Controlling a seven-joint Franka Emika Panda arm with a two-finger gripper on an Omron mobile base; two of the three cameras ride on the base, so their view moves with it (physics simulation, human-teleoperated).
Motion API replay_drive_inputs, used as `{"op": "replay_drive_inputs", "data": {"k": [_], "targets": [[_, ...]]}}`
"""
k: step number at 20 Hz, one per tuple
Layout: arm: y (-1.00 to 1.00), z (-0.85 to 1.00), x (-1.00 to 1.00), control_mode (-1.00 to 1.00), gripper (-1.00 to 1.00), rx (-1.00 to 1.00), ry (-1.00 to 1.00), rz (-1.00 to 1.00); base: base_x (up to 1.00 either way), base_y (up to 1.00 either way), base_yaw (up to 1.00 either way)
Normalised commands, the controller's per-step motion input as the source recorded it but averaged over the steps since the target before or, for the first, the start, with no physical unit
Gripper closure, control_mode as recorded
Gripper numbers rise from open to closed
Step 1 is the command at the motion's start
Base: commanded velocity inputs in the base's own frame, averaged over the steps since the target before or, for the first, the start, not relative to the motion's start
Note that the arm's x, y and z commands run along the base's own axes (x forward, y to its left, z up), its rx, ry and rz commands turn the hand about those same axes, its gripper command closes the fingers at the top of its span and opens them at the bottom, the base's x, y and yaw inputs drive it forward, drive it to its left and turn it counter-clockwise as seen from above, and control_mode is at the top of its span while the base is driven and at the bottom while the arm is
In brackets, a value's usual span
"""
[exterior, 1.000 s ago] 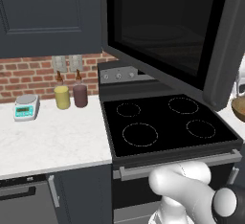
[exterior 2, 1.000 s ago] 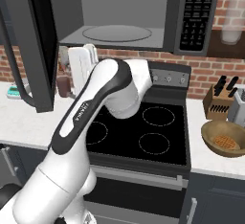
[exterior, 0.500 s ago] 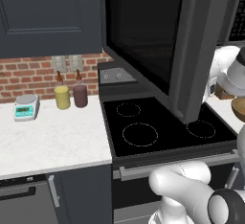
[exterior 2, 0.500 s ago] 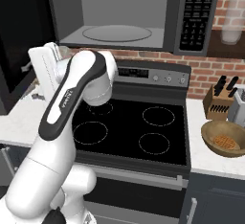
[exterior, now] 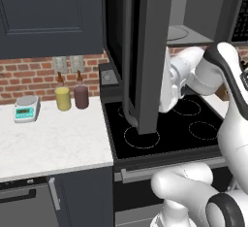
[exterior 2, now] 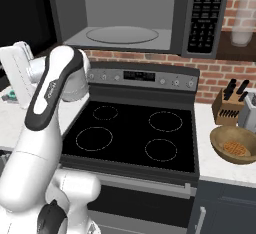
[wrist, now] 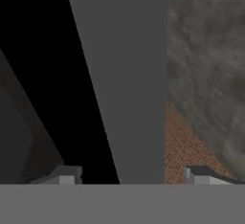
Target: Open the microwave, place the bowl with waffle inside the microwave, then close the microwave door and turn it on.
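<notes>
Bowl [exterior 2: 235,145], waffle inside, is left on the right counter while the door [exterior: 145,56] is swung wide by the gripper [wrist: 129,175], jaws spread against its inner side; fetching the bowl is judged next.

- The white arm rises from its rounded base, climbs upright, then bends at a dark-banded elbow.
- In the left base view, the forearm reaches to the left from a bulky joint, held roughly level and high above the base.
- In the right base view, the upper link slants up to a rounded shoulder-like joint, and the white hand points out to the left at the same height.
- The claw [wrist: 129,175] has its fingertips [wrist: 67,174] spread wide, one at each lower side of the hand view.
- The grey edge of the microwave door shows between the two tips.
</notes>
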Motion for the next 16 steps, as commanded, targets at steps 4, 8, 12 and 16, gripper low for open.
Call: {"op": "replay_drive_inputs", "data": {"k": [4, 8, 12, 16], "targets": [[-0.13, 0.21, -0.1, -1.0, -1.0, 0.12, -0.13, 0.05, 0.0, 0.0, 0.0], [-1.0, 0.05, -0.39, -1.0, -1.0, 0.18, -0.29, 0.0, 0.0, 0.0, 0.0], [-1.0, 0.0, -0.39, -1.0, -1.0, 0.13, -0.27, -0.04, 0.0, 0.0, 0.0], [-0.9, -0.18, -0.43, -1.0, -1.0, 0.05, -0.2, -0.11, 0.0, 0.0, 0.0]]}}
